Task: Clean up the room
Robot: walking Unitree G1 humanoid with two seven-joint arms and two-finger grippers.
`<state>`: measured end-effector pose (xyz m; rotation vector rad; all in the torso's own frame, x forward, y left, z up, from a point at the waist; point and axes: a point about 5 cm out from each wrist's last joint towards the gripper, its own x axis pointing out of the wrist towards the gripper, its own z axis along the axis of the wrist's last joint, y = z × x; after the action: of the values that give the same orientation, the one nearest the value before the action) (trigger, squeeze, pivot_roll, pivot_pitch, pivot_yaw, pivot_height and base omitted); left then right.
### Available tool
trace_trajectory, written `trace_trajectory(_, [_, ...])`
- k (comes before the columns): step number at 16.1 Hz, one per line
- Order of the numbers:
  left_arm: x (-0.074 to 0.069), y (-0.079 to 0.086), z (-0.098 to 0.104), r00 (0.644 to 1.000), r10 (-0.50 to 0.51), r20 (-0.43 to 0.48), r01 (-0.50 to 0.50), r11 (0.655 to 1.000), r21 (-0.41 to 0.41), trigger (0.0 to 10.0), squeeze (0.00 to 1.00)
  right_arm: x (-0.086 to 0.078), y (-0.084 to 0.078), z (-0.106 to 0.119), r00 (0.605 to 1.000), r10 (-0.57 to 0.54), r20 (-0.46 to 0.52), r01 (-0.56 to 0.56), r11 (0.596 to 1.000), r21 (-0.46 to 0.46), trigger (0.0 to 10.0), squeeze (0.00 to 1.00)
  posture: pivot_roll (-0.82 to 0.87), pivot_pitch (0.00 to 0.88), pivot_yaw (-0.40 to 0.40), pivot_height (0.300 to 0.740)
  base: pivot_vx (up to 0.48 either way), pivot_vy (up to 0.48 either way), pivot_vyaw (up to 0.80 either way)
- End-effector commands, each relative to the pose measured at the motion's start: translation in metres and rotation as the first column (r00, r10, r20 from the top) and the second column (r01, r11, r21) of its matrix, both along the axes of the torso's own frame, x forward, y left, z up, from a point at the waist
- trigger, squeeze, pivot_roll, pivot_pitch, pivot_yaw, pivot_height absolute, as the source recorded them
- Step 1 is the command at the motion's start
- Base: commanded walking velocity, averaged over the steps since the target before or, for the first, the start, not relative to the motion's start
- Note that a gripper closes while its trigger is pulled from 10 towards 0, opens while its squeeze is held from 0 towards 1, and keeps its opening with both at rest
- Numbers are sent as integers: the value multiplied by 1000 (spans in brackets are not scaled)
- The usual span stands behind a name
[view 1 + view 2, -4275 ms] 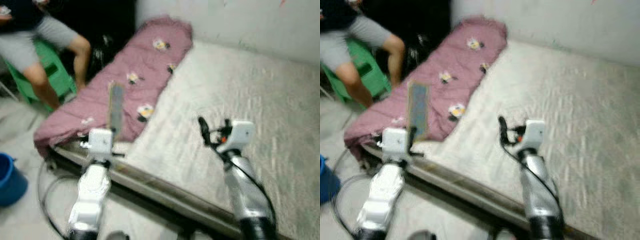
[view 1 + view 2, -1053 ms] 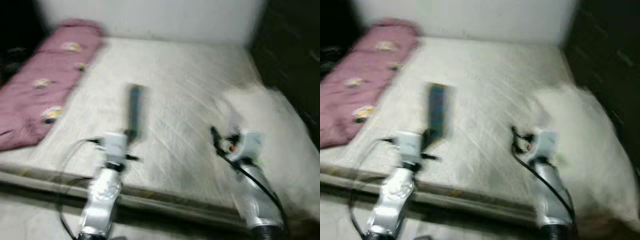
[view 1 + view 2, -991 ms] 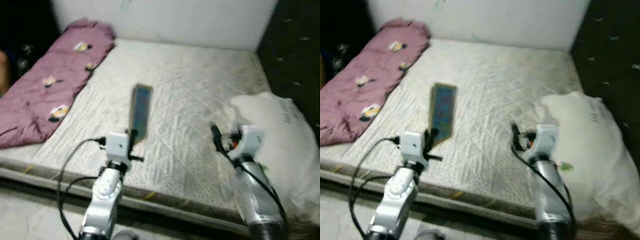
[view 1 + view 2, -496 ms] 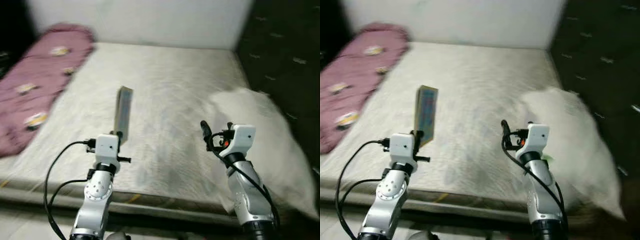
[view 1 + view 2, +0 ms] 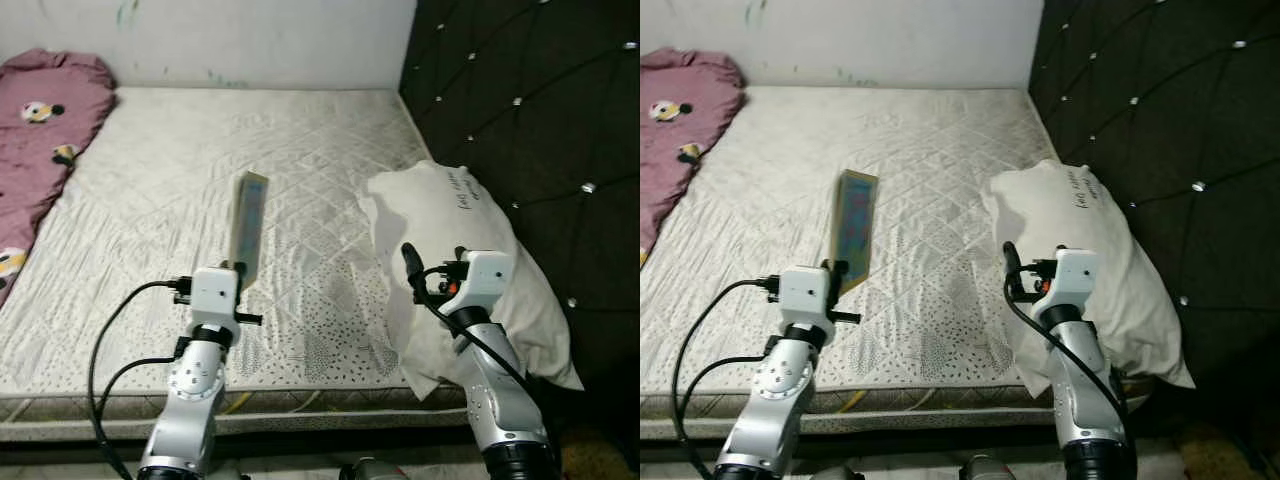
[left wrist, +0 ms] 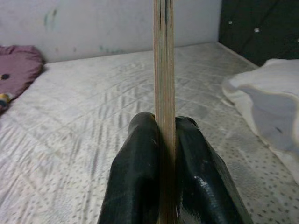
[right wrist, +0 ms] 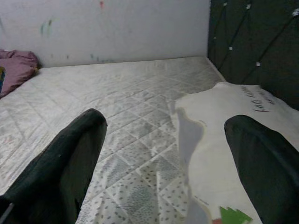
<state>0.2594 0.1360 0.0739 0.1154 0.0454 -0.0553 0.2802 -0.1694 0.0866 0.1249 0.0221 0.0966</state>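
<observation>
I use the mattress [image 5: 300, 160] as my landmark. Nearest to me, both silver arms rise from below its front edge, forearms angled up and forward over the quilted surface.

My left gripper [image 6: 164, 140] sits just over the front edge of the mattress, toward its left half. Its two black fingers [image 6: 140, 158] are pressed flat against either face of a thin book [image 5: 852, 228], clamping its lower end. The book stands nearly upright above the gripper, its blue-green cover turned slightly toward the right eye view, its spine edge-on in the left wrist view. A black cable [image 5: 120, 330] loops from the wrist down the left arm.

My right gripper [image 7: 163, 154] hovers over the front right part of the mattress, the wrist raised and bent so the fingers point toward the far wall. Its fingers [image 7: 70, 158] stand wide apart with nothing between them. Just beside it, on the right side of the mattress, lies a white pillow [image 5: 450, 220] against the dark tufted headboard [image 5: 520, 120].

Farther back, along the left edge of the mattress, lies a rolled pink blanket [image 5: 40, 110] with cartoon prints. Beyond the far edge of the mattress stands a pale wall [image 5: 250, 40].
</observation>
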Motion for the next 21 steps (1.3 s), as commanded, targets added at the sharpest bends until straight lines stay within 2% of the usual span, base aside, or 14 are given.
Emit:
trace_trajectory(1, [4, -2, 10, 999, -12, 47, 12, 1000, -6, 10000, 0, 2, -2, 2, 1000, -5, 2, 5, 1000, -10, 10000, 0, -35, 3, -2, 740, 0, -266, 0])
trace_trajectory(6, [3, -3, 10, 999, -17, 45, 18, 1000, -17, 10000, 0, 1, -3, 1, 1000, -8, -1, 8, 1000, -10, 10000, 0, -38, 5, -2, 740, 0, -276, 0])
trace_trajectory(7, [3, -4, 10, 999, -19, 48, 22, 998, -66, 10000, 0, 1, -3, 1, 1000, -8, -1, 8, 1000, -11, 10000, 0, -39, 6, -4, 740, 0, 0, 0])
trace_trajectory(9, [2, -2, 7, 999, -1, 34, 2, 999, -38, 10000, 0, 1, -4, 1, 1000, -8, -3, 8, 1000, -14, 10000, 0, -43, 7, -4, 740, 0, 0, 0])
trace_trajectory(11, [0, 4, 2, 999, 41, 1, -41, 996, -76, 10000, 0, 0, -7, 1, 1000, -17, -5, 17, 1000, -18, 10000, 0, -44, 9, -6, 740, 0, 0, 0])
trace_trajectory(17, [3, 6, 6, 999, 31, 12, -30, 998, -57, 10000, 0, -1, -17, 4, 999, -39, -6, 39, 998, -45, 10000, 0, -61, 30, -10, 740, 0, 0, 0])
trace_trajectory(21, [1, 4, 4, 1000, 20, 6, -19, 998, -67, 10000, 0, -4, -13, 1, 999, -35, -17, 34, 998, -44, 10000, 0, -60, 32, -10, 740, 0, -348, 0])
